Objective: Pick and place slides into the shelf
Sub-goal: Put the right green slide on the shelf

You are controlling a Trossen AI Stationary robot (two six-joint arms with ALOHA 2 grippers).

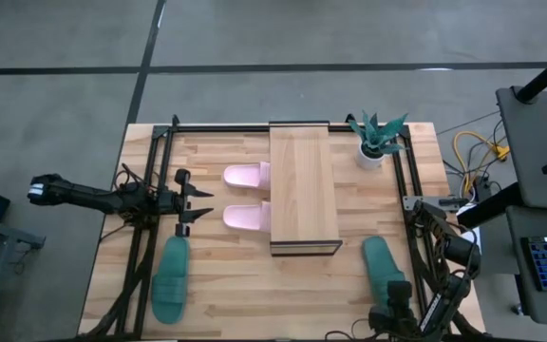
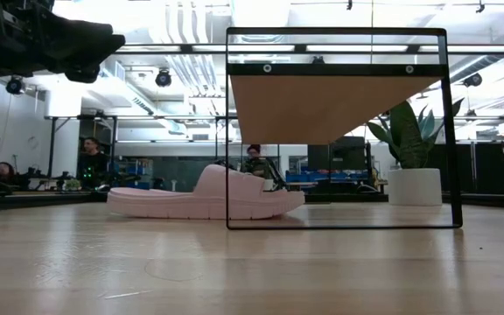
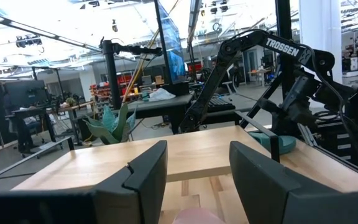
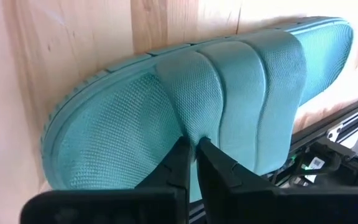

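Note:
On the table's right near corner lies a teal slide (image 1: 380,261), sole down, with my right gripper (image 4: 194,146) shut on its strap. A second teal slide (image 1: 171,280) lies flat at the near left. Two pink slides (image 1: 245,176) (image 1: 245,217) lie with their toes under the left side of the shelf (image 1: 304,188), a wood-topped black-framed rack in the middle. My left gripper (image 1: 196,204) hovers open above the table, left of the pink slides, pointing at the shelf. My right gripper pinches the heel-side edge of the teal slide's strap (image 4: 194,127), at the middle of its arch, between its two fingers (image 4: 178,163). The fingers slant down from above, coming from the table's right side. The slide lies flat on the table.
A potted plant (image 1: 376,142) in a white pot stands at the far right, beside the shelf. Black frame rails (image 1: 150,218) run along the table's left and right sides. Bare wood lies between the two teal slides at the near edge.

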